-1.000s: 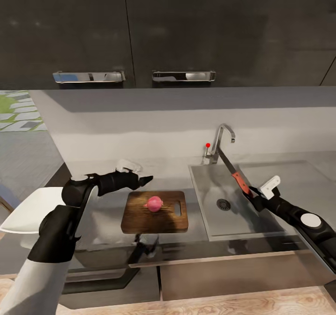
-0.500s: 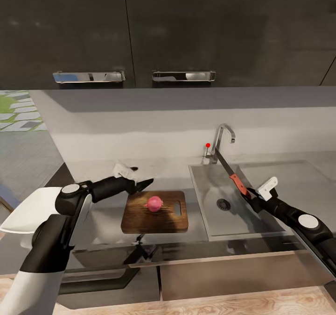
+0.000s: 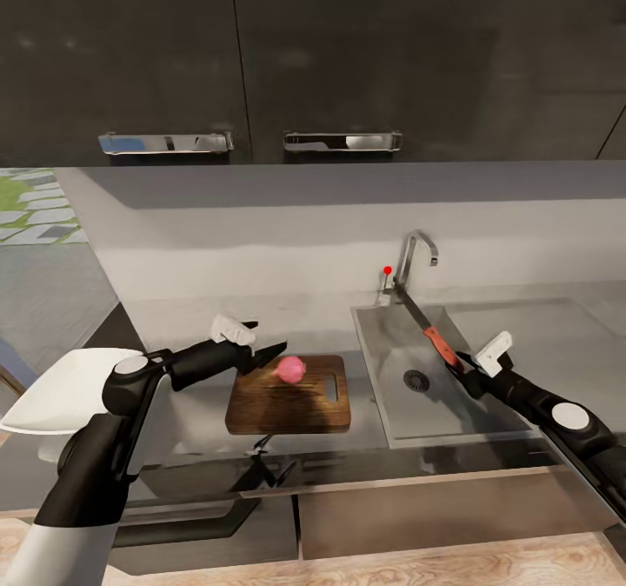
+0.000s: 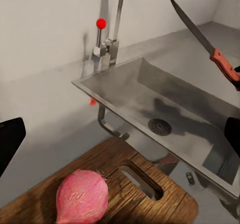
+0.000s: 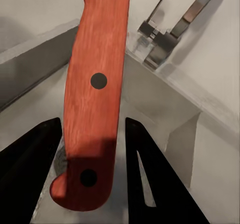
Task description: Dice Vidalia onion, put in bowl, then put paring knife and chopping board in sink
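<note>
Nudged onion (image 3: 291,369) lies clear of left gripper (image 3: 268,349).

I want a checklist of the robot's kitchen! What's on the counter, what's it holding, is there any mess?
Surface: long glossy grey steel-look countertop, with a rectangular grey steel sink set in it.
Job's things: small reddish-purple onion lies on the dark brown wooden chopping board; red-handled paring knife is held over the sink, blade toward the curved chrome tap; shallow white bowl at the counter's left end.
Clutter: nothing seen.
Grippers: left gripper open, beside the onion; right gripper shut on the knife handle.
Cables: nothing seen.
Surroundings: glossy dark upper cabinets, grey wall, light wood-plank floor.
</note>
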`<state>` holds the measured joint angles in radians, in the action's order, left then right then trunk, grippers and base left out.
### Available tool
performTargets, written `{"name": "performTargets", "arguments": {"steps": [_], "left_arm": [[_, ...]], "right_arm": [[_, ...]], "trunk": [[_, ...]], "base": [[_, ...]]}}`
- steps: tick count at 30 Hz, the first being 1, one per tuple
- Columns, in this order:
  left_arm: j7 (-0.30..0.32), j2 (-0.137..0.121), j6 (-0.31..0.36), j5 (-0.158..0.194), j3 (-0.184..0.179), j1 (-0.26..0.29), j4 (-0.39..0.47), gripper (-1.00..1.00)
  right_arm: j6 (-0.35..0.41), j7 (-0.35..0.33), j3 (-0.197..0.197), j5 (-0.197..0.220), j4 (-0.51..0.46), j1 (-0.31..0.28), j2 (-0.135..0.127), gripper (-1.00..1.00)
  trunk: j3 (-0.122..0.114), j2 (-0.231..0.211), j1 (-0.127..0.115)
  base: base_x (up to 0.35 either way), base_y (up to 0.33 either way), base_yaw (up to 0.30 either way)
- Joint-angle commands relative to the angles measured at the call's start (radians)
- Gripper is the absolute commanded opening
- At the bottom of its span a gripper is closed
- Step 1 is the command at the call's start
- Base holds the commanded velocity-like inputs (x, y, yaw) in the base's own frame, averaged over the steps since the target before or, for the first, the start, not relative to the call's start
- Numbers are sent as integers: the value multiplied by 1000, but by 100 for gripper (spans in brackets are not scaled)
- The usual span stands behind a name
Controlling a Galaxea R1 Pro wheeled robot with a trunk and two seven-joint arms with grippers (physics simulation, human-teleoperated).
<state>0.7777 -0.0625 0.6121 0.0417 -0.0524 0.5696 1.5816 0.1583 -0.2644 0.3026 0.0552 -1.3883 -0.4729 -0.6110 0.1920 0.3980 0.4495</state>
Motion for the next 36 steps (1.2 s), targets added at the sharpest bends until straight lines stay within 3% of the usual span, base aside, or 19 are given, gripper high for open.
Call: {"name": "performTargets", "arguments": {"steps": [1,5,24,28,32,36], "left_arm": [[0,-1,8,4,0,0,0,100],[1,0,9,4,0,-1,0,100],[2,0,9,4,20,-2,0,100],[2,0,9,4,20,-2,0,100],[2,0,9,4,20,-2,0,100],[2,0,9,4,20,-2,0,100]], "right_arm": [[5,-2,2,6,-1,-1,5,-100],[3,-2,5,6,-1,-1,23,-100],[3,10,90,2,-1,-1,26,-100],[3,65,111,1,-1,-1,34,-100],[5,184,135,-1,-1,-1,57,-100],[4,239,154,-1,-1,-1,65,-100]], "trunk": [[2,2,1],[2,2,1],[2,2,1],[2,2,1],[2,2,1],[2,2,1]], "base": [[0,0,0],[0,0,0],[0,0,0],[0,0,0],[0,0,0],[0,0,0]]}}
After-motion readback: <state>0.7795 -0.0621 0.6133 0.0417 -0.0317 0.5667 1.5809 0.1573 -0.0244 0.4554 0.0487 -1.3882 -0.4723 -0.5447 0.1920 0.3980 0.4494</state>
